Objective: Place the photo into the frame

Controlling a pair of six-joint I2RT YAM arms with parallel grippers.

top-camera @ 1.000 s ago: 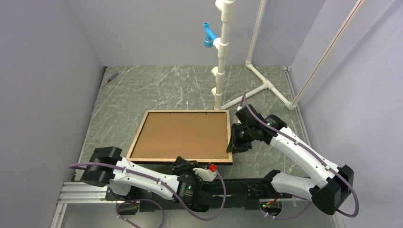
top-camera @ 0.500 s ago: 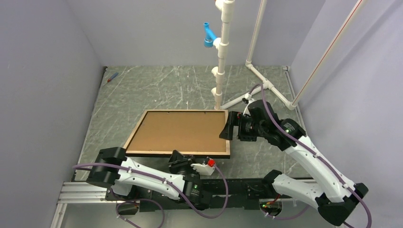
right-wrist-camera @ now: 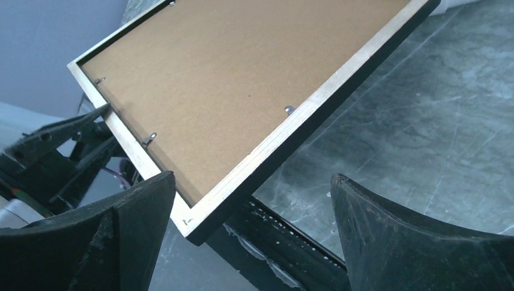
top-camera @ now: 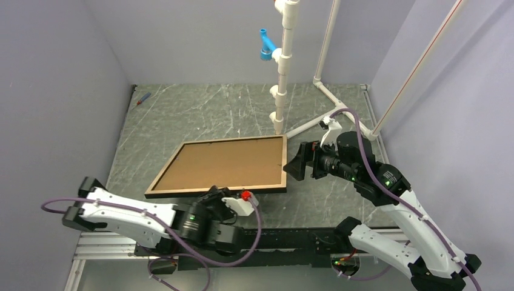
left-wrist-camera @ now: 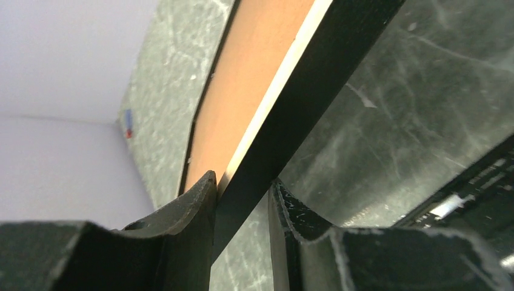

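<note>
Frame (top-camera: 284, 163) moving step: near rail pinched by left gripper (left-wrist-camera: 242, 194), right gripper (top-camera: 296, 165) wide open beside it. Next likely: lay frame down gently.

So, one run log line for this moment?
left gripper: shut on frame | right gripper: open, beside frame | backing board: faces up | photo: unseen
</note>
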